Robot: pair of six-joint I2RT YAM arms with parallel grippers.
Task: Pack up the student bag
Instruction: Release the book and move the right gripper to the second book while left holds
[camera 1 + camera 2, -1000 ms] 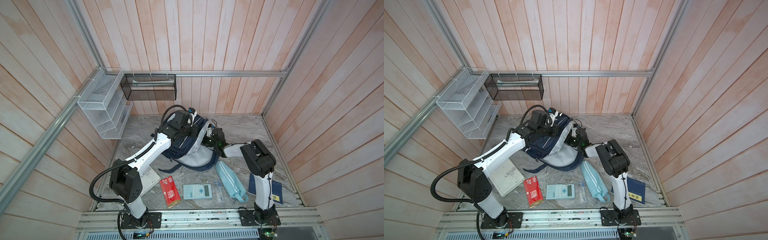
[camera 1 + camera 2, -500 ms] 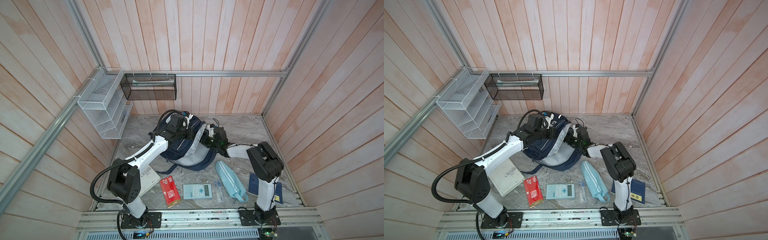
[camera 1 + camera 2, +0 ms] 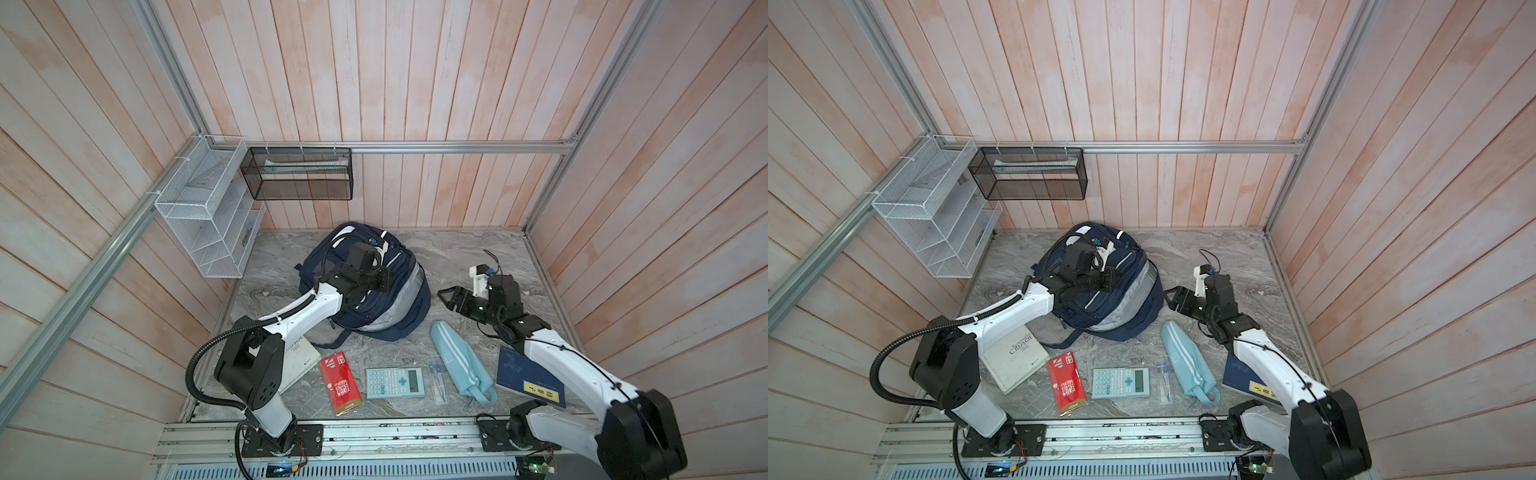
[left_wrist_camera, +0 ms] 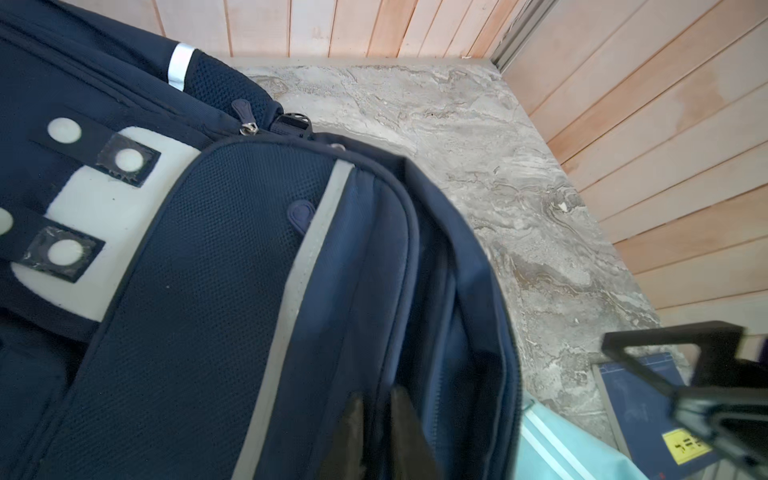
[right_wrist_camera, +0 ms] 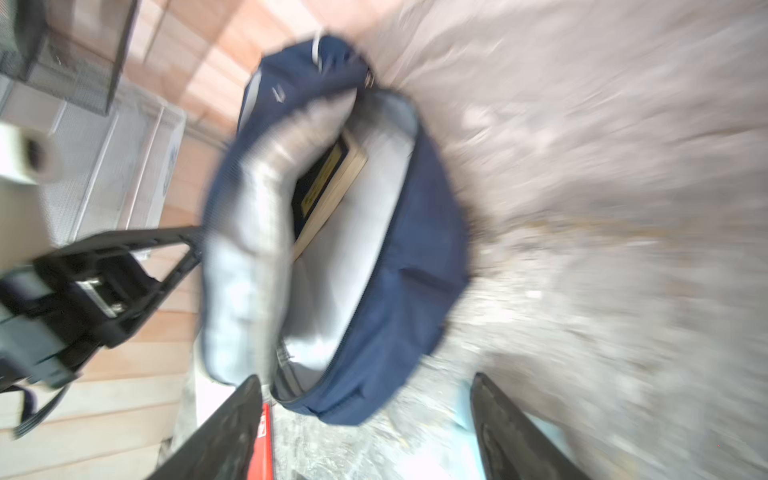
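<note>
The student bag [image 3: 401, 303] lies on the desk [image 3: 478, 249], its mouth gaping with a book [image 5: 328, 183] inside; the left tool [image 4: 376, 401], nearly pressed together at the bag's flap, apparently props it open, though I cannot tell if it pinches fabric, while the right tool [image 3: 446, 300] stands spread and empty beside the bag's mouth.

- Pale pinkish plank walls [image 3: 415, 83] close in the back and both sides.
- Aluminium frame rails [image 3: 457, 146] run along the walls and up the corners.
- The bench [image 3: 453, 253] has a grey, marble-patterned top.
- A white wire rack [image 3: 199, 208] hangs on the left wall, just beside a black mesh basket [image 3: 297, 174] hung from the back rail.
- The light is soft and even.
</note>
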